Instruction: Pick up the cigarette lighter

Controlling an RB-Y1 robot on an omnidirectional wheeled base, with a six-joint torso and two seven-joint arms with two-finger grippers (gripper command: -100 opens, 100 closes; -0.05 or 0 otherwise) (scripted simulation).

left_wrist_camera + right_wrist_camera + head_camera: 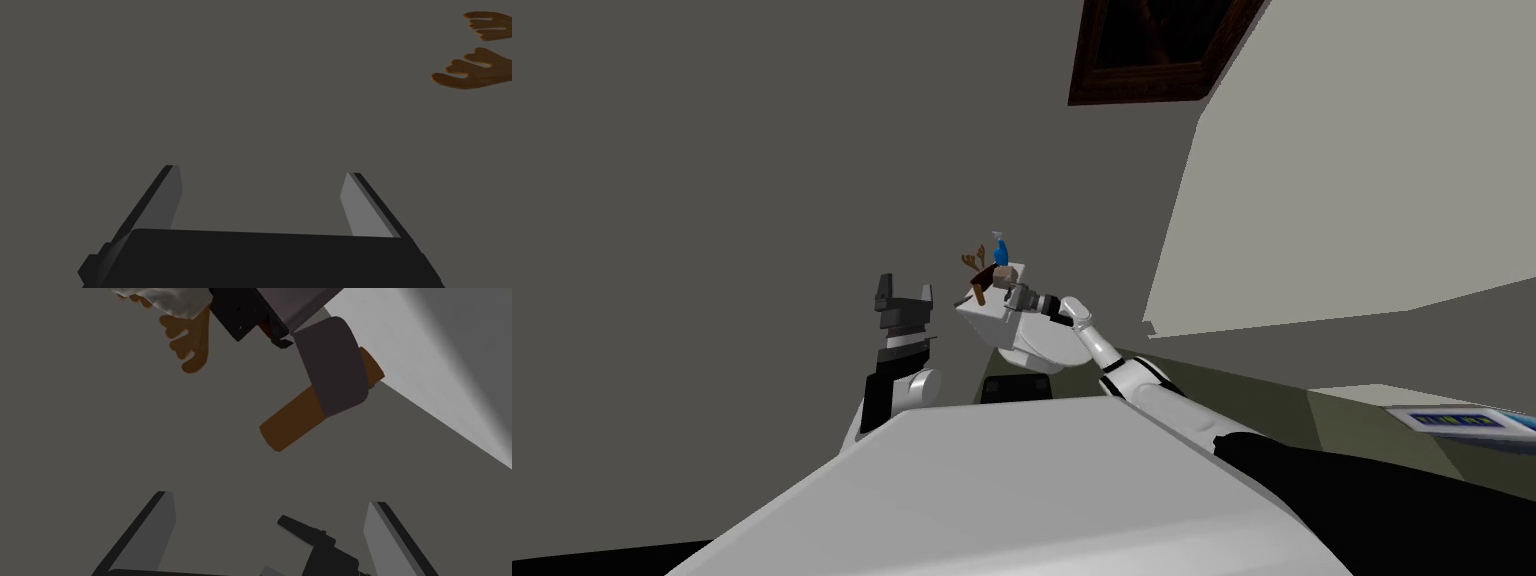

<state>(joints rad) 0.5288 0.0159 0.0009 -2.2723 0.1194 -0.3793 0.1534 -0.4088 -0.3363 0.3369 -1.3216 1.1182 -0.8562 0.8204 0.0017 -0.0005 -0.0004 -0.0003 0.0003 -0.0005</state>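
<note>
A white toilet-like fixture (1012,335) stands against the grey wall with small items on top. One is a small blue item with a pale top (1000,250), possibly the lighter. Beside it lies a brown cylinder wrapped in a dark grey band (320,403), also seen as a dark brown thing (982,292). My right gripper (1012,294) is open at the fixture's top, a short way from the cylinder, nothing between its fingers (165,523). A black shape (320,545) low between them looks like my other hand farther off. My left gripper (904,290) is open and empty to the fixture's left (260,172).
Brown antlers (974,260) stand on the fixture next to the blue item, also seen near both hands (475,70) (192,343). A dark framed picture (1152,50) hangs above. A white counter with a flat blue-patterned item (1462,420) lies at the right.
</note>
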